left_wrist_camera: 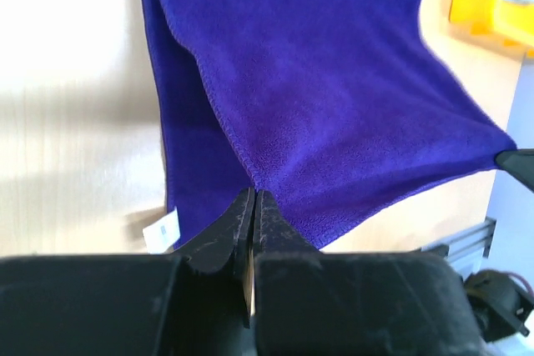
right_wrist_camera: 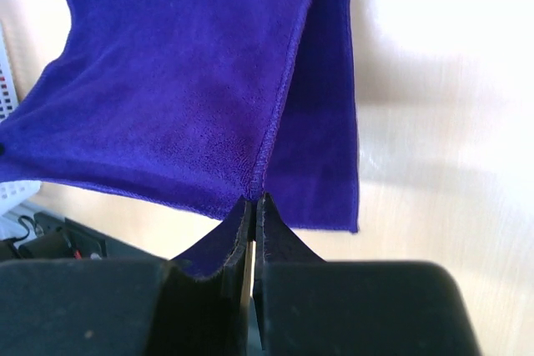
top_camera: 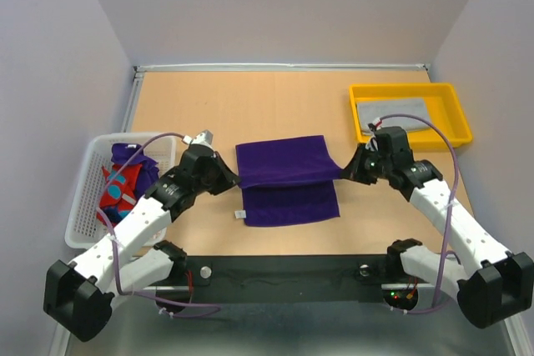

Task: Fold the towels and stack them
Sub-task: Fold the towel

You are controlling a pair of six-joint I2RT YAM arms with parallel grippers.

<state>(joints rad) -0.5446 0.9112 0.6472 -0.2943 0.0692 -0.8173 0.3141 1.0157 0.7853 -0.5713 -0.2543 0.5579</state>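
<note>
A deep purple towel (top_camera: 288,177) lies in the middle of the table, its far half lifted and stretched between my grippers. My left gripper (top_camera: 236,178) is shut on the towel's left corner (left_wrist_camera: 259,181). My right gripper (top_camera: 342,170) is shut on its right corner (right_wrist_camera: 259,181). The lower layer lies flat on the table, with a white label (top_camera: 240,215) at its near-left corner. A grey towel (top_camera: 400,114) lies folded in the yellow tray (top_camera: 410,92). A second purple towel (top_camera: 133,157) and a red towel with light-blue marks (top_camera: 121,191) are bunched in the white basket (top_camera: 92,206).
The yellow tray stands at the far right and the white mesh basket at the left edge. Grey walls close in the table at the back and sides. A black rail (top_camera: 284,277) runs along the near edge between the arm bases.
</note>
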